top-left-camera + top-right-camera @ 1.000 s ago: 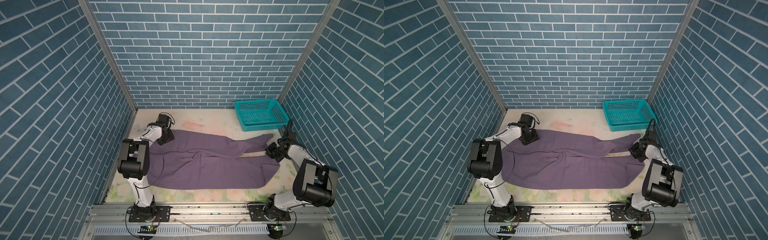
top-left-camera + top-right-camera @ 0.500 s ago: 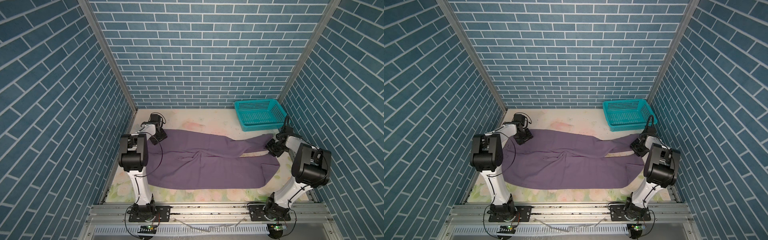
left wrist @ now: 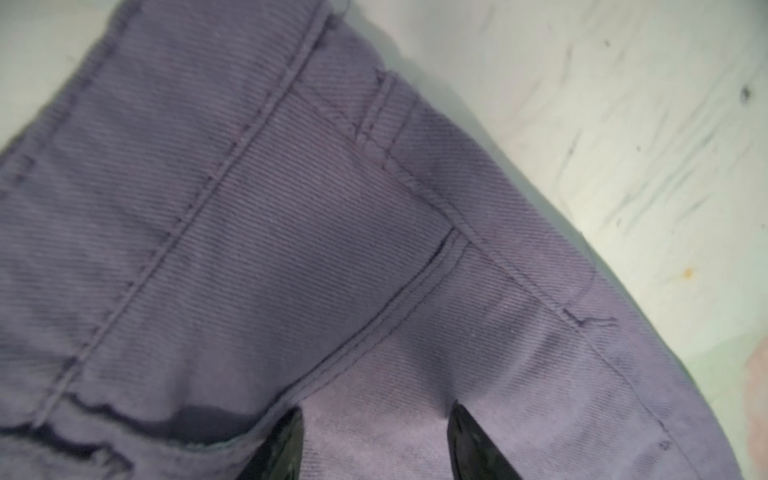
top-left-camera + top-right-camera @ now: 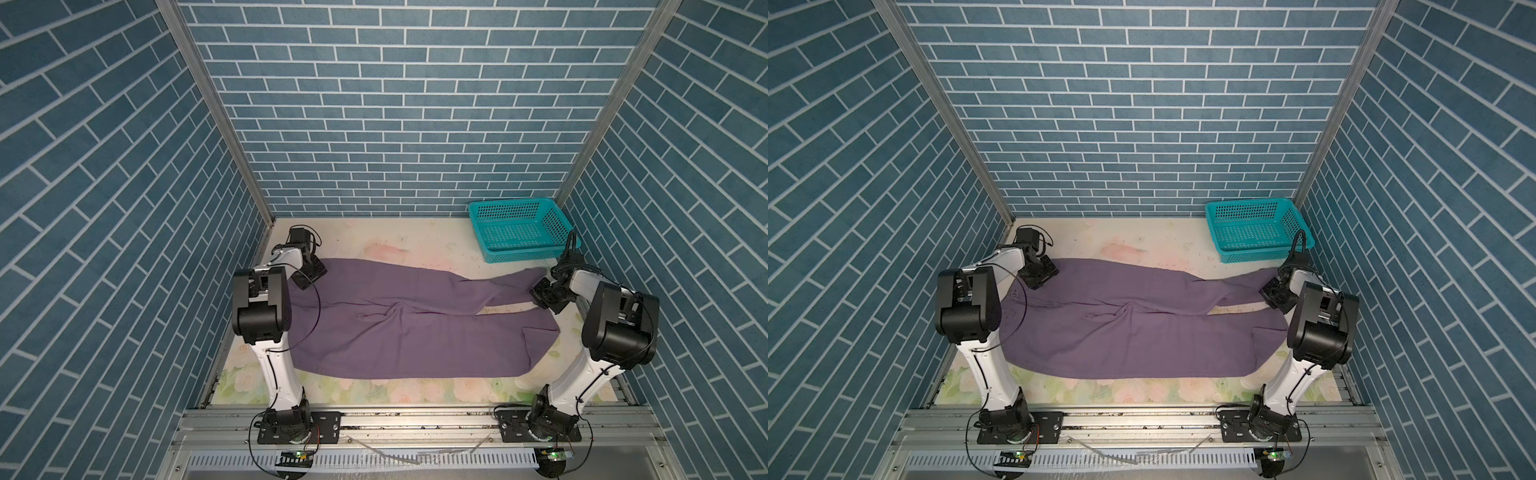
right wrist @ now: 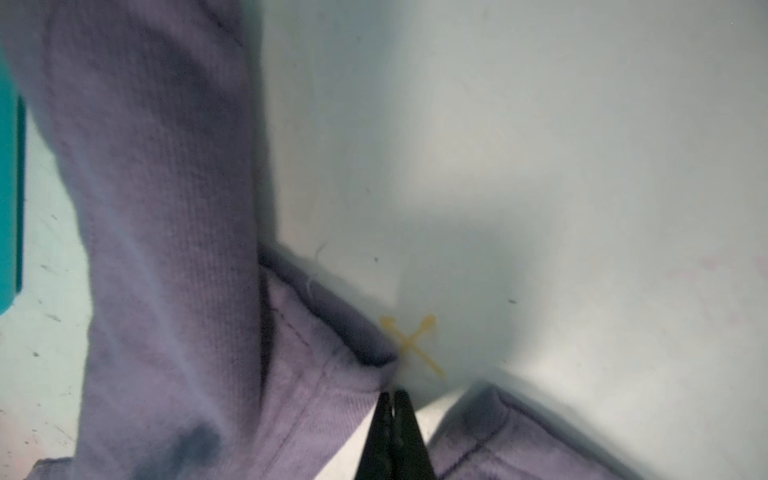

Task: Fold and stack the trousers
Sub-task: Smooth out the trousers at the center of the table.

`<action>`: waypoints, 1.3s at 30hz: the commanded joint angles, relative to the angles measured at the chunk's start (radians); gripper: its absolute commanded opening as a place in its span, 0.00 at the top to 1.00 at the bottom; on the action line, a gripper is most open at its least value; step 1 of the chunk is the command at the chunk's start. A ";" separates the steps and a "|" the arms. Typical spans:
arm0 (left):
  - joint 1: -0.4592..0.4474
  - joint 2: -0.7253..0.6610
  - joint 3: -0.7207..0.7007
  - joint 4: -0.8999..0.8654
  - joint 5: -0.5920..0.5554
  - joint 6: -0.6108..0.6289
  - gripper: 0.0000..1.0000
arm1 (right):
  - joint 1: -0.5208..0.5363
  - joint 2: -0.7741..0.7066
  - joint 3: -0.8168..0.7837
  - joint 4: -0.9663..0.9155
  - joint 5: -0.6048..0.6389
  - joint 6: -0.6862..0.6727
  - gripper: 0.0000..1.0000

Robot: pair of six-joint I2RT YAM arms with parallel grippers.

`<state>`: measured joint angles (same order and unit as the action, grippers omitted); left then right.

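The purple trousers [image 4: 415,332] [image 4: 1133,332] lie spread flat across the table, waist to the left and legs to the right. My left gripper [image 4: 309,274] [image 4: 1040,272] sits on the far waist corner. In the left wrist view it [image 3: 376,409] is open, and both fingertips [image 3: 291,440] press on the fabric [image 3: 291,228] beside a pocket seam. My right gripper [image 4: 540,293] [image 4: 1268,291] is at the end of the far leg. The right wrist view shows it [image 5: 392,395] shut on the slightly lifted hem corner of the trousers [image 5: 166,249].
A teal mesh basket [image 4: 517,254] [image 4: 1254,249] stands at the far right corner, just beyond the far leg's end; its edge [image 5: 6,187] shows in the right wrist view. A yellow X mark [image 5: 411,345] is on the table by the hem. Brick-pattern walls close three sides.
Both arms have moved their elbows toward the back. The left gripper slid a little left along the waist. The right gripper stays at the far leg's hem.
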<state>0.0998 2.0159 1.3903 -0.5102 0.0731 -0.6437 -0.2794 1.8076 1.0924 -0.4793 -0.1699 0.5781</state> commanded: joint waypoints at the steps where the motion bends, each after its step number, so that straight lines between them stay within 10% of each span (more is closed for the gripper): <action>1: 0.058 0.017 -0.058 -0.054 -0.058 -0.007 0.43 | -0.010 -0.052 0.014 -0.055 0.063 -0.009 1.00; 11: 0.162 -0.046 -0.142 -0.046 -0.085 -0.024 0.44 | -0.010 -0.097 -0.001 -0.061 0.089 -0.047 1.00; 15: 0.164 -0.051 -0.136 -0.051 -0.104 -0.024 0.44 | 0.024 -0.045 0.052 -0.095 0.089 -0.091 0.68; 24: 0.163 -0.065 -0.138 -0.051 -0.092 -0.025 0.45 | 0.058 0.060 0.142 -0.101 0.092 -0.096 0.54; 32: 0.162 -0.068 -0.159 -0.038 -0.065 -0.028 0.45 | 0.063 0.061 0.128 -0.074 0.106 -0.069 1.00; 39: 0.155 -0.102 -0.207 -0.017 -0.048 -0.031 0.45 | 0.010 -0.088 0.018 -0.056 0.152 -0.035 1.00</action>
<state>0.2485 1.9125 1.2327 -0.4488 0.0345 -0.6659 -0.2413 1.8057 1.1606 -0.5320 -0.0719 0.5049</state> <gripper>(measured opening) 0.546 0.047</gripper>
